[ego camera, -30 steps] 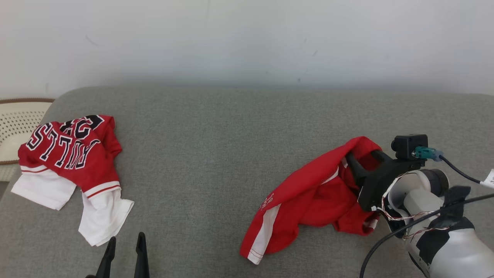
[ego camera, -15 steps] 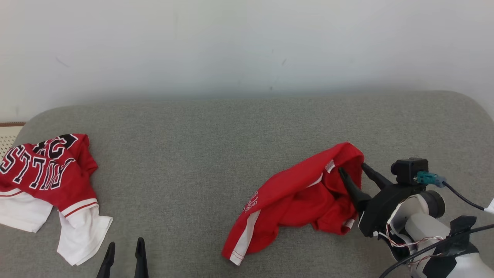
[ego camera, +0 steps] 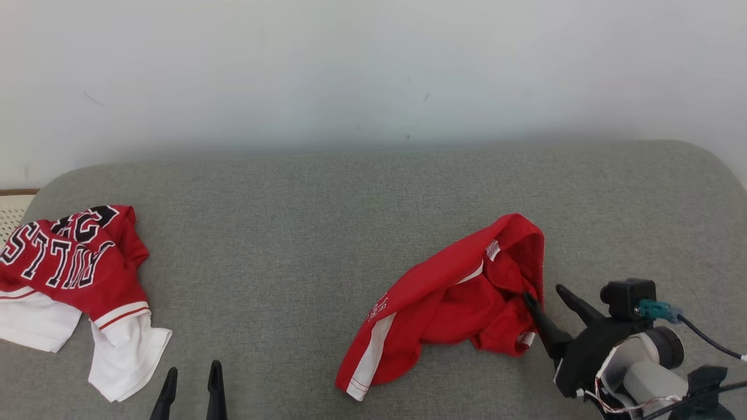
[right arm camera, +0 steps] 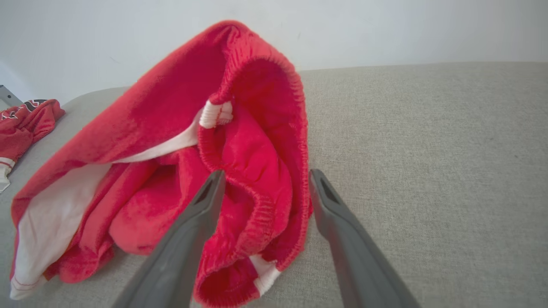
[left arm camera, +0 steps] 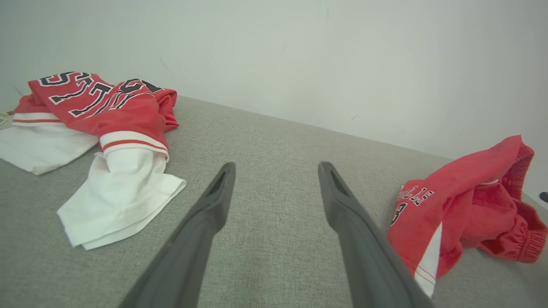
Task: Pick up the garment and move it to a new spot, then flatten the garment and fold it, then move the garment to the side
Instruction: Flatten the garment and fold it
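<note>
Two grippers, both spread, you're holding nothing. Red shorts [ego camera: 443, 291] lie crumpled on the grey cushion [ego camera: 303, 221], waistband at your right gripper [ego camera: 543, 291] fingertips, not pinched. Left gripper [ego camera: 194, 367] hovers over cushion, red jersey [ego camera: 70, 256] off to its left.

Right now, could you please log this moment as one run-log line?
garment: red shorts crumpled on grey cushion | right gripper: open at waistband, no grip | left gripper: open, empty | jersey: far left
</note>
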